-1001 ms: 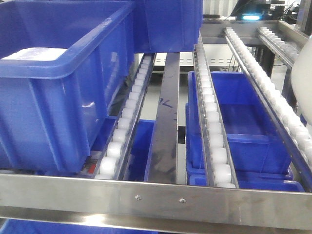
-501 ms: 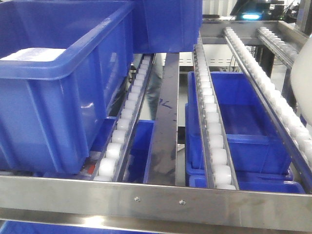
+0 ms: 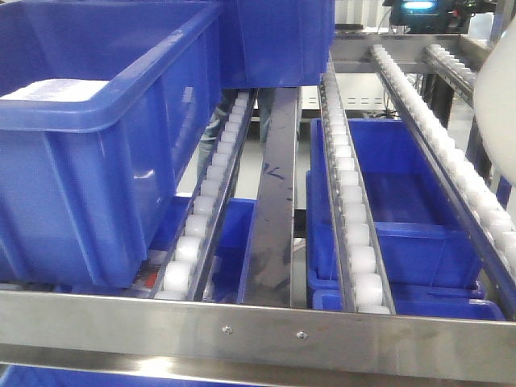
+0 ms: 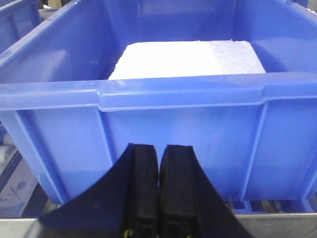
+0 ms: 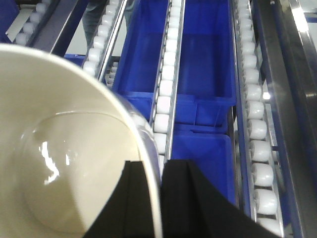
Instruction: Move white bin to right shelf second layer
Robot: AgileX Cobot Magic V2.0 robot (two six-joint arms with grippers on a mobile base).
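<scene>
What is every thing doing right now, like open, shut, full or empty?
white bin: empty, rim pinched by right gripper, held above the rollers.
left gripper: shut, empty.
blue crate: holds a white foam block.
right shelf second layer: right lane free.
lower blue crate: empty.

A blue crate (image 3: 97, 137) sits at the left on the roller lane, and a white foam block (image 4: 188, 59) lies inside it, filling much of its floor. A 2nd blue crate (image 3: 278, 40) stands behind it, further up the lane. Below the rollers, a lower blue crate (image 3: 403, 201) lies open between 2 lanes, with another blue crate's rim (image 5: 198, 144) just in front of it. A dark steel bar (image 3: 274, 201) runs between the lanes. At the far top, a monitor (image 3: 419, 6) glows blue.
</scene>
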